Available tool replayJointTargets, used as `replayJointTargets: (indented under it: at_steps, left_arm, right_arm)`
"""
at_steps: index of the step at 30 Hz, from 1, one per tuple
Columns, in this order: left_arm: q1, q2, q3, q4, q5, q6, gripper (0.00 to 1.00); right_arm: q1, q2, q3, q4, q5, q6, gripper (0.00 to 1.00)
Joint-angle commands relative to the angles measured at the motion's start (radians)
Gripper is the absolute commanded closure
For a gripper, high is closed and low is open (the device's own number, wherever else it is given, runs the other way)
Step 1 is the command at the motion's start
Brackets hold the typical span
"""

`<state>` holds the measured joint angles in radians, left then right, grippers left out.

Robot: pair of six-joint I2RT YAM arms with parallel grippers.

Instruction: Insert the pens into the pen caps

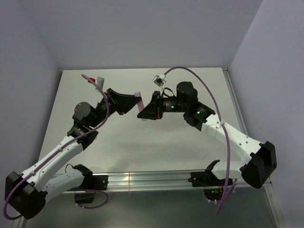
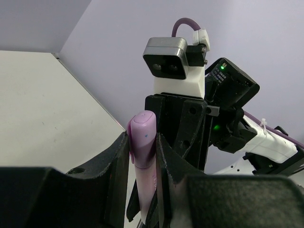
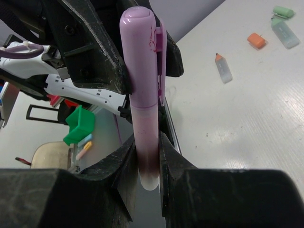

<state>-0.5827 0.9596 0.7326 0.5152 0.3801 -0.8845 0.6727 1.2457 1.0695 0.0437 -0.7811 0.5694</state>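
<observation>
Right gripper: jaws narrow, clamped on the lower barrel of the pink pen. The pen's rounded end sat between the fingers at lower centre of the right wrist view, and the pen stood upright in that frame.

Purple-pink cap sat on the pen's upper end, clip on the right, with a seam visible at mid-height. Whether it was pushed fully home could not be judged.

Left gripper: jaws also narrow, closed on that capped end, with one dark finger on each side of the cap. The pen was thus held by both grippers at once, clear of the table. In the top view they met at centre frame with the pen as a short pink strip between them.

Upper right of the right wrist view, lying on the table:
- pale pen with orange tip
- orange cap, near it to the upper right, apart
- green cap, at the top edge
- mint-green pen, just below the green cap; contact could not be judged
</observation>
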Motion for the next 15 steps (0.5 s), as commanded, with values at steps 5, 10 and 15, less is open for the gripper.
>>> replayJointTargets:
  at_steps: [5,10,15]
  left_arm:
    - [-0.058,-0.028,0.010,-0.060,0.240,0.032,1.00]
    - [-0.058,-0.047,0.053,-0.112,0.233,0.067,0.95]
    - [-0.057,-0.059,0.100,-0.165,0.207,0.116,0.75]
  right_arm:
    - [-0.055,-0.057,0.015,0.160,0.123,0.018,1.00]
    - [-0.012,-0.057,0.036,0.131,0.111,-0.019,1.00]
    - [0.016,-0.080,0.033,0.114,0.108,-0.036,1.00]
